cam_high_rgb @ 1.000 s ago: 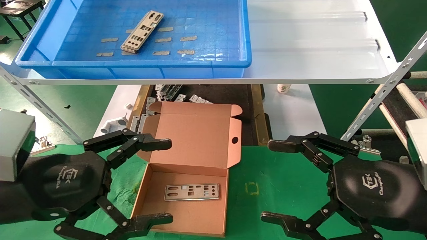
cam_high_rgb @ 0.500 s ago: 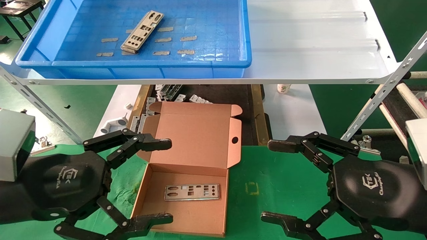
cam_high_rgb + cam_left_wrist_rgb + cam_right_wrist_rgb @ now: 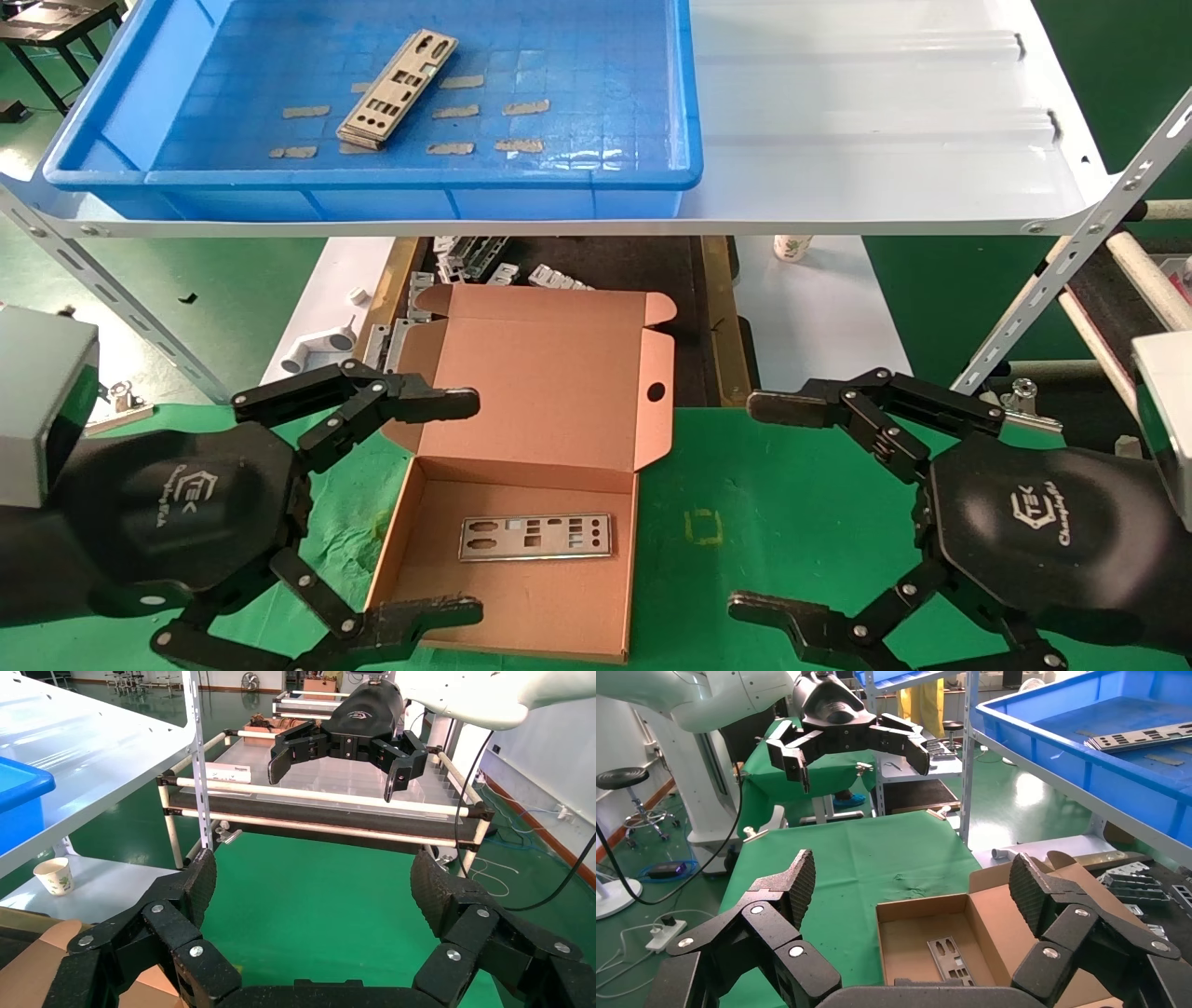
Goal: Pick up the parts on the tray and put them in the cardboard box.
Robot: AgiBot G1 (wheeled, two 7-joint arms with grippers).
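A blue tray (image 3: 559, 177) on a white shelf (image 3: 885, 140) holds stacked metal plates (image 3: 399, 89). Below, an open cardboard box (image 3: 549, 391) on the green surface (image 3: 745, 503) contains one plate (image 3: 535, 537). The left hand (image 3: 461, 503) and right hand (image 3: 759, 503) flank it, fingers spread, empty.

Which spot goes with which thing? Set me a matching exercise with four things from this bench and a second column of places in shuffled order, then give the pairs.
Things:
1. stack of metal plates
2. single metal plate
3. paper cup
4. left gripper

Places:
A. inside the cardboard box
B. under the white shelf, on the white surface
C. in the blue tray
D. open, straddling the box's left wall

Pairs: 1-C, 2-A, 3-B, 4-D
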